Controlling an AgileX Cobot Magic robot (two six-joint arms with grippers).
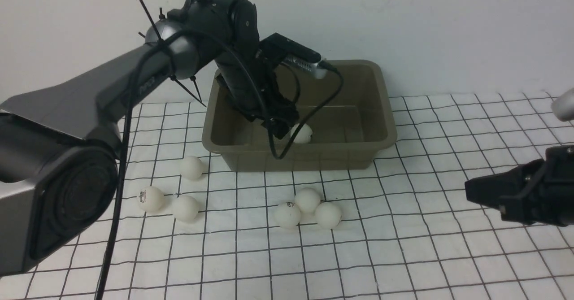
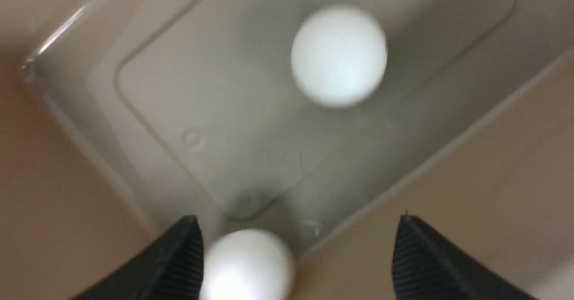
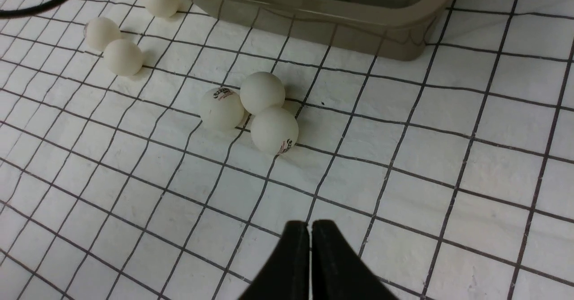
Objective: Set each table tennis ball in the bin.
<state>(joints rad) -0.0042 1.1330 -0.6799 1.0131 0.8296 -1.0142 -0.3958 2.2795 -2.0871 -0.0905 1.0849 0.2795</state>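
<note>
Bin (image 1: 314,156) walls ring left claw (image 2: 298,221) — jaws spread

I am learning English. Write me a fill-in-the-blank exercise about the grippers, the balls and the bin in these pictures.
1. The left gripper hangs in the bin with its jaws ___.
2. The right gripper is ___.
3. ___ balls lie on the table, outside the bin.
4. In the bin, the left wrist view shows ___ balls.

Missing words: open; shut; six; two
</note>
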